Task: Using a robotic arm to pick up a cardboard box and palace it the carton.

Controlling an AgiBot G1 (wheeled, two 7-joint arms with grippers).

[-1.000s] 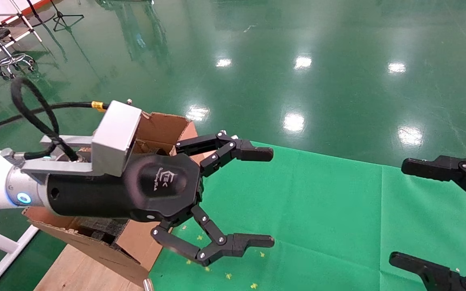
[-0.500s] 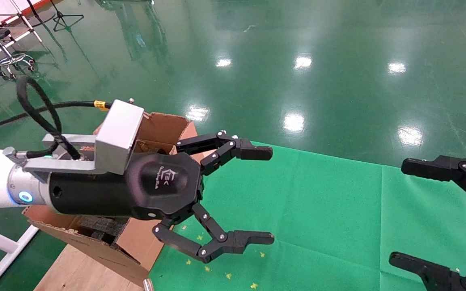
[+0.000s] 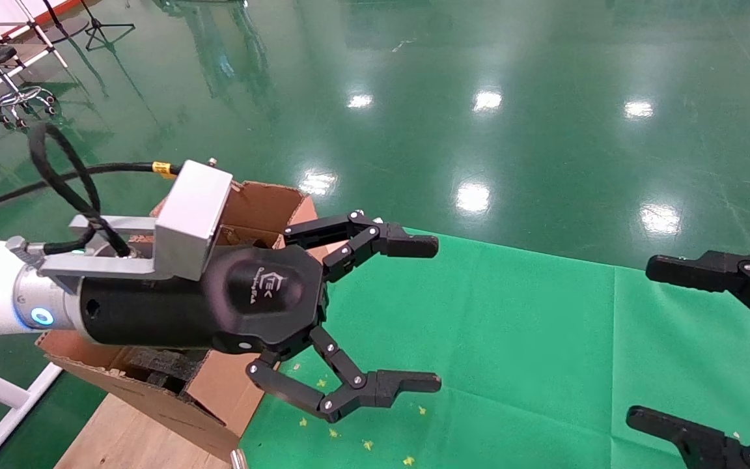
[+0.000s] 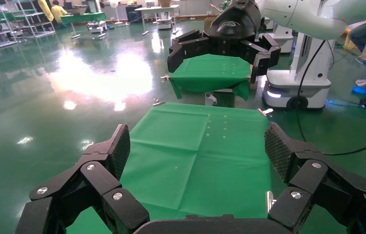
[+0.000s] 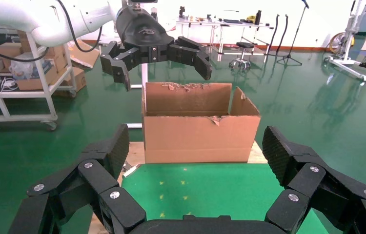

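Left gripper [image 3: 424,312] wide, empty, centre frame beside carton [image 3: 264,202]; box in view. Right gripper [image 3: 661,339] wide, right edge, parked.

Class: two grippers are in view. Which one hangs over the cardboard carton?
The left gripper, on the white arm, open above the carton. The right gripper, also open, is apart, over the green cloth.
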